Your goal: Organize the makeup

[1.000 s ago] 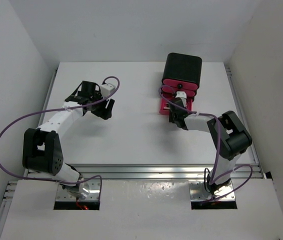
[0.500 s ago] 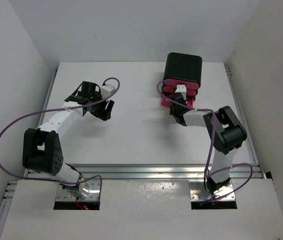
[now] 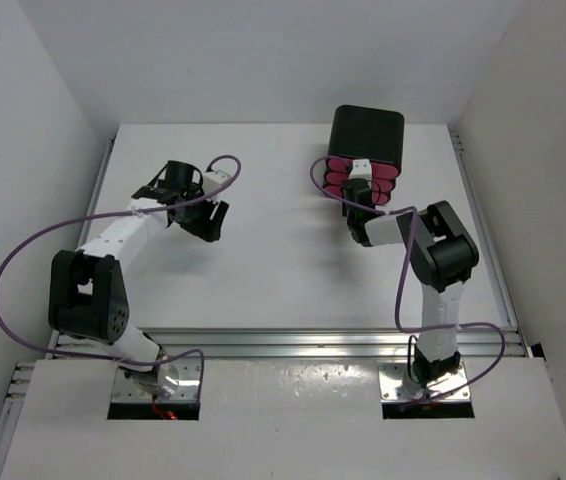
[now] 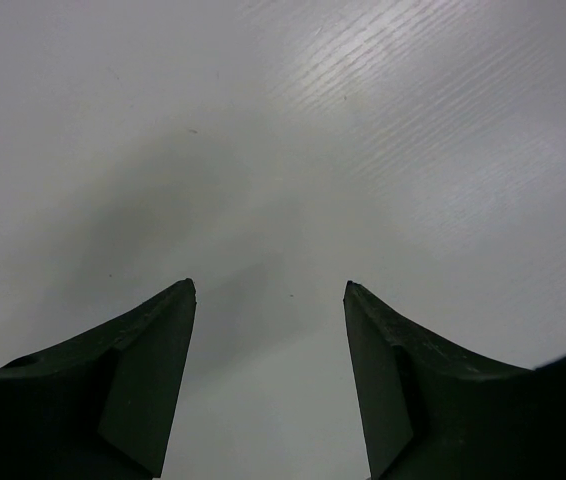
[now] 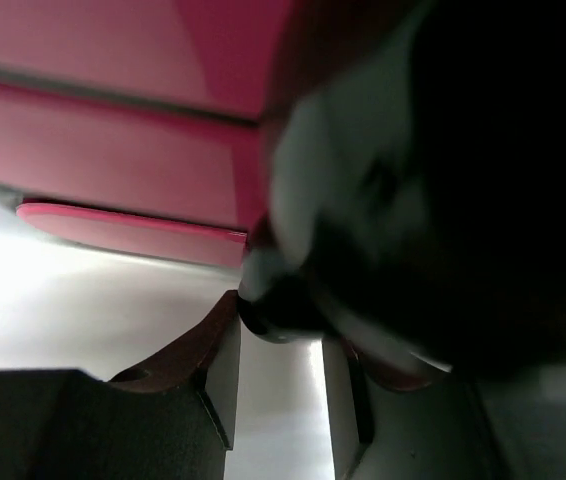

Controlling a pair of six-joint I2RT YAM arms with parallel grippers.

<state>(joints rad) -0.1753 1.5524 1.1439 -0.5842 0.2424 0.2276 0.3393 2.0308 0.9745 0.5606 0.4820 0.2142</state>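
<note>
At left pincer (image 4: 268,288): wide apart, bare white surface (image 4: 263,120) beneath. At right pincer (image 5: 278,345): narrow, clamped on dark knob (image 5: 273,315) of pink drawer (image 5: 113,160) directly ahead, black box (image 3: 365,135) beyond.

The right claw (image 5: 278,345) grips a dark, blurred knob (image 5: 281,312) between its close-set fingers. Stacked pink drawers (image 5: 113,150) fill the view above the white counter (image 5: 73,320).

Matt ribbed white tabletop (image 4: 363,120); glossy pink drawers (image 5: 113,150); matt black left end effector (image 4: 268,290).
</note>
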